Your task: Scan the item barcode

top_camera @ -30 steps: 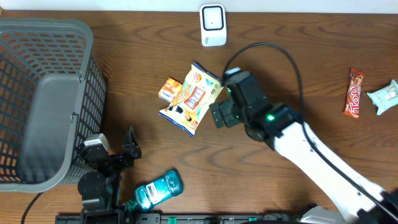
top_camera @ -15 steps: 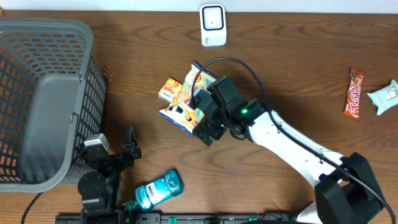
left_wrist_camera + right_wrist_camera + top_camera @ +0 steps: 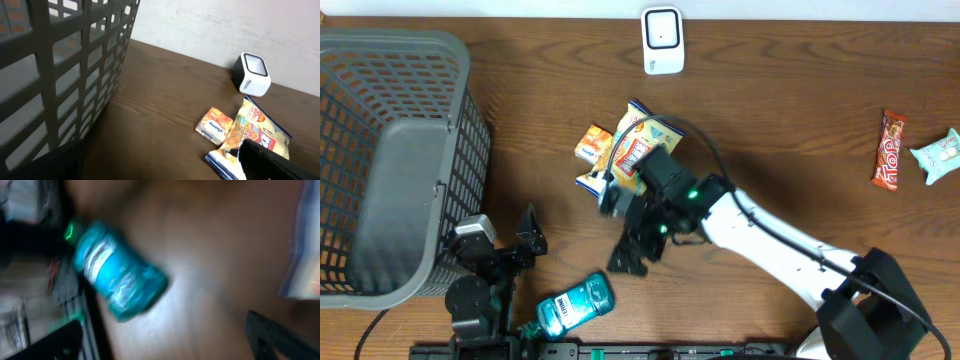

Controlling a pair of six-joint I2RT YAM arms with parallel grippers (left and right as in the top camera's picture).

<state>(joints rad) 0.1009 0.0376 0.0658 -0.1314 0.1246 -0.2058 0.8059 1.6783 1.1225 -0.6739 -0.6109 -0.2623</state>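
Holds right fingers (image 3: 285, 340) spread wide near the blue bottle (image 3: 572, 305), presumably to grab it for the scanner (image 3: 662, 40) (wrist view blurred); holds left fingers (image 3: 531, 230) spread, empty, beside the basket (image 3: 400, 42).

Table (image 3: 800, 100), surveyed from above. Basket (image 3: 468, 150) stands at the left edge. Scanner (image 3: 662, 40) sits at the far edge, centre. Snack bag (image 3: 638, 135) lies mid-table, in front of the scanner, with a small packet (image 3: 591, 144) just beside it on the left. Bottle (image 3: 575, 303) lies at the near edge, right of the basket. Chocolate bar (image 3: 890, 150) and wrapped sweet (image 3: 937, 153) lie side by side, far right.
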